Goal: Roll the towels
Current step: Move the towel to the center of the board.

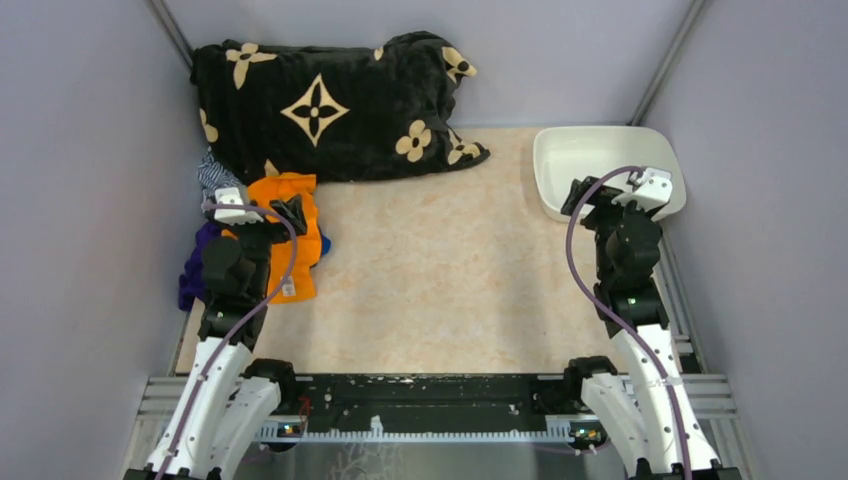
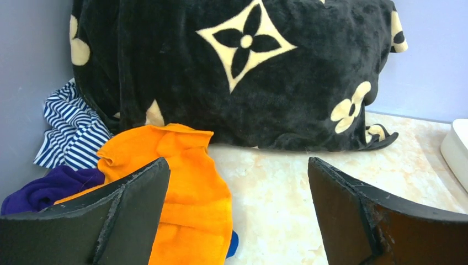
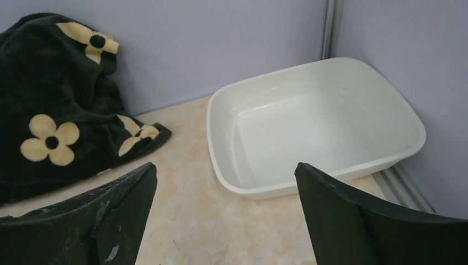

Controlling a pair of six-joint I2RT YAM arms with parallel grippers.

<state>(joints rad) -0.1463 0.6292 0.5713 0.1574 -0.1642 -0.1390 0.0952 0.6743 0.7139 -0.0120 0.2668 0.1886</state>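
Beige table (image 1: 440, 270) is carrying a black flowered towel (image 1: 330, 105) far left, a white basin (image 1: 590, 160) far right, and an orange towel (image 1: 283, 190) at its left edge. Left fingers (image 2: 132, 210) are hovering apart over the orange towel, and right fingers (image 3: 353, 226) are hanging apart beside the basin.

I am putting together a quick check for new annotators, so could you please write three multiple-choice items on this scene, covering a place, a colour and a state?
1. Where is the tub?
A. Far right corner
B. Far left corner
C. Between the arm bases

2. What colour is the towel nearest the left pincer?
A. Green
B. Orange
C. White

3. What state is the right pincer in?
A. Shut on a towel
B. Shut, empty
C. Open, empty

Answers:
1 A: it lies far and right in the top view.
2 B: orange cloth lies just by that pincer in its wrist view.
3 C: its fingers stand wide apart, holding nothing.
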